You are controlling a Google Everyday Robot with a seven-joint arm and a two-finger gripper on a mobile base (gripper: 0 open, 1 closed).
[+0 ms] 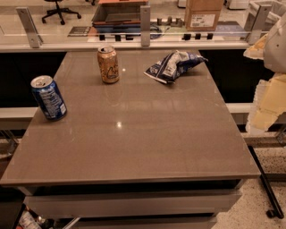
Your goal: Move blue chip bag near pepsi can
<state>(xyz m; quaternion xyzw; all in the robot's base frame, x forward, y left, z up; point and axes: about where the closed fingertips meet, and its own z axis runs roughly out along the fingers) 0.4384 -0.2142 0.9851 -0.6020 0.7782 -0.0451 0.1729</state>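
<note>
End effector [268, 103] at right, cannot tell grip; blue chip bag [173, 65] well apart from pepsi can [48, 97].

Glossy grey-brown table [134, 147], light spots glinting on it. Glass partition [89, 22] with metal posts [145, 24] behind. Office chair [60, 11], cardboard box [203, 13] beyond. Speckled floor [272, 179] right. Gripper [263, 103] at right edge.

You have a wide bare stretch of table [134, 147] in the middle and front. Only the tan can [108, 65] stands in the way, at the back between the blue chip bag [173, 66] and the pepsi can [48, 97]. Your gripper [267, 105] hangs past the table's right edge.
</note>
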